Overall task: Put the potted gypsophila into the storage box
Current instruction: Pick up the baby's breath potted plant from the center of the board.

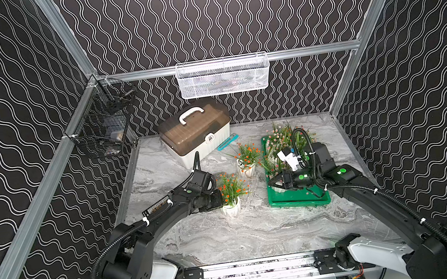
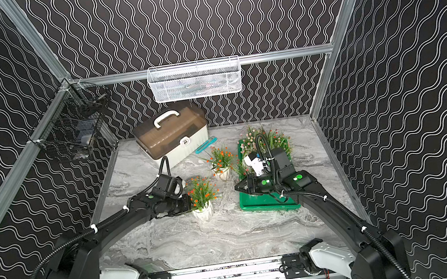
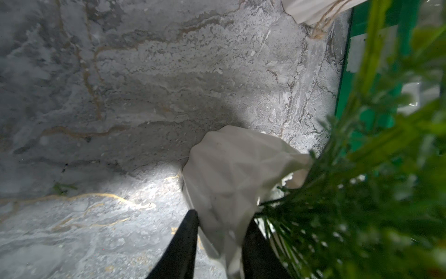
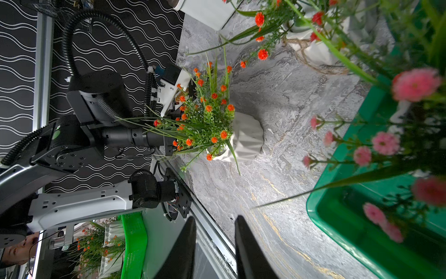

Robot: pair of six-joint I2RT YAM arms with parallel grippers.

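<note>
Tapered black fingers [image 3: 179,248], faceted white pot [image 3: 231,169]

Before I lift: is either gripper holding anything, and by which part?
The left gripper is still closing on the nearer potted gypsophila at the side wall of its pot, one finger on each side. The right gripper holds nothing.

We stretch our left arm [image 1: 164,213] low, left gripper [image 3: 220,217] closing on a pot [image 3: 229,164]; our right arm [image 1: 372,193] bends inward, right gripper [image 4: 214,219] parted, empty.
</note>
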